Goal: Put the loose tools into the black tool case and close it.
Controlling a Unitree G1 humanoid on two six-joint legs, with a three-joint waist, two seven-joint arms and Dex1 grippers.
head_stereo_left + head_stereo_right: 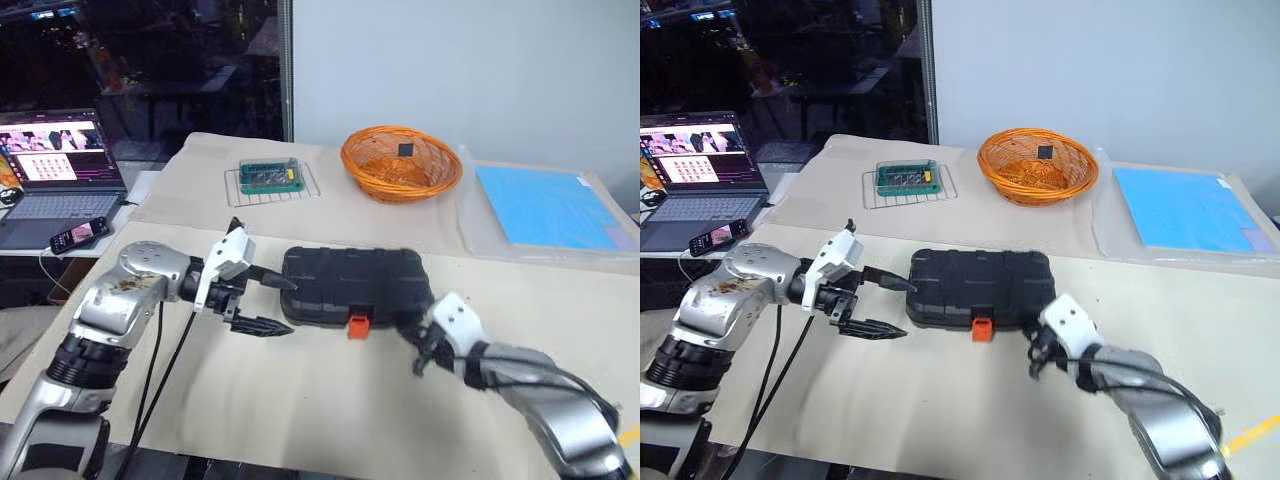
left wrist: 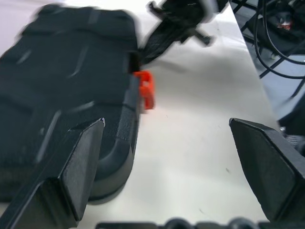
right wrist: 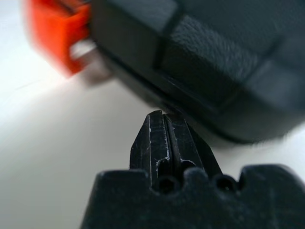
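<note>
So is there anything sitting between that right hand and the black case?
Nothing visible. The right hand, shut, sits at the front edge of the closed black case, beside its orange latch, with bare tabletop between.

Evenly lit table (image 1: 330,400), dark background left, wrist views motion-blurred, soft shadows

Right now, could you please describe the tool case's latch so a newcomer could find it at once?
On the beige-covered table, find the closed black tool case in front of the orange wicker basket. The orange latch sits midway along the case's near edge, the only bright part on the black shell.
</note>
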